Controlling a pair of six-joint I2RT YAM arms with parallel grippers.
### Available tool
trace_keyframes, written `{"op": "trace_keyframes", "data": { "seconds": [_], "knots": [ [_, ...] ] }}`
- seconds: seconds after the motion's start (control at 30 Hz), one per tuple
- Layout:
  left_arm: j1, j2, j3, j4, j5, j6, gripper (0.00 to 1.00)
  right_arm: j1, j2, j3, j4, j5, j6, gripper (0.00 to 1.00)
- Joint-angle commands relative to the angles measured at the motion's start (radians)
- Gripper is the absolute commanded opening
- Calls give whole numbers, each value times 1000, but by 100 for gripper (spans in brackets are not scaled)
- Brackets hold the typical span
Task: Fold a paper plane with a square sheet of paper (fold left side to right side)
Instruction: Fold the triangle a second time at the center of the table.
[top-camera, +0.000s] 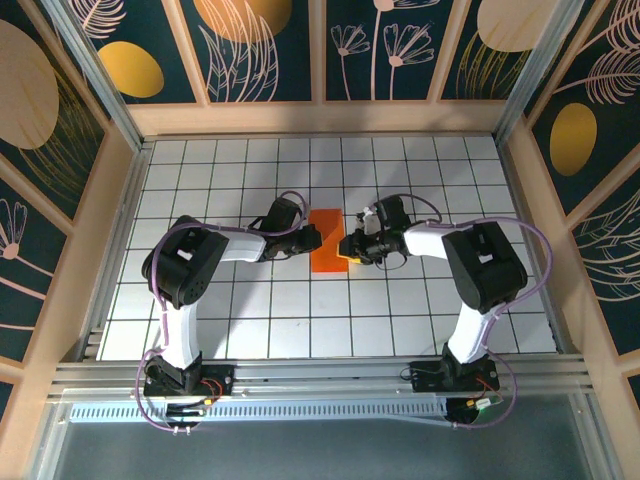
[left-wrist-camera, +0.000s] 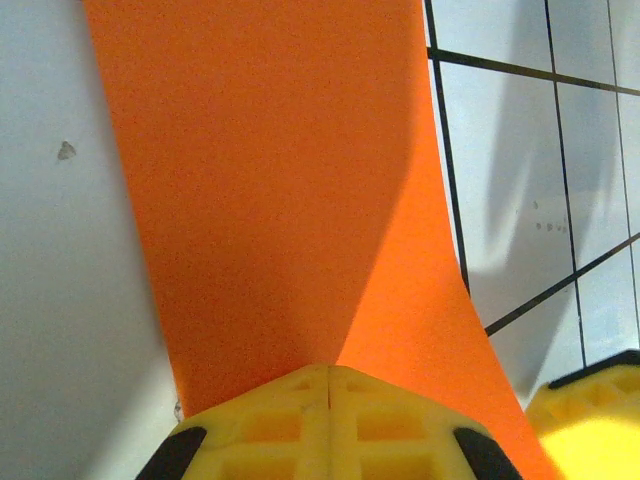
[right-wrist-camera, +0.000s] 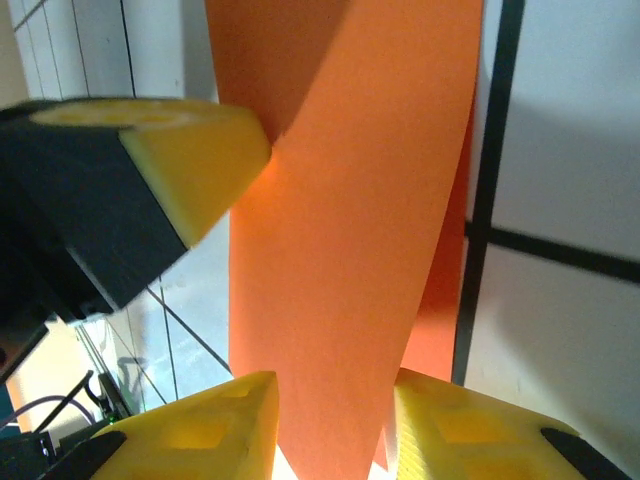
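Note:
The square sheet of paper (top-camera: 327, 257) is bright orange and lies as a narrow strip mid-table between both grippers. My left gripper (top-camera: 312, 240) is shut, and its closed yellow tip (left-wrist-camera: 328, 372) rests against the sheet (left-wrist-camera: 270, 180), where a crease starts. In the right wrist view the same left fingertip (right-wrist-camera: 205, 160) touches the paper's left edge. My right gripper (top-camera: 353, 246) is part open, with a raised, bowed flap of the sheet (right-wrist-camera: 340, 250) between its fingers (right-wrist-camera: 335, 425), not yet gripped. A darker flat layer lies underneath.
White gridded tabletop (top-camera: 250, 320) with wooden walls on three sides. A metal rail (top-camera: 320, 375) runs along the near edge by the arm bases. The two wrists sit close together over the paper.

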Motion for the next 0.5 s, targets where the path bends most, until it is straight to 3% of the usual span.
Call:
{"op": "trace_keyframes", "data": {
  "seconds": [0.0, 0.47],
  "knots": [
    [-9, 0, -31, -43, 12, -18, 0, -14, 36, 50, 31, -24, 11, 33],
    [-8, -21, -34, -16, 29, -28, 0, -48, 155, 168, 10, -20, -27, 26]
  ]
}}
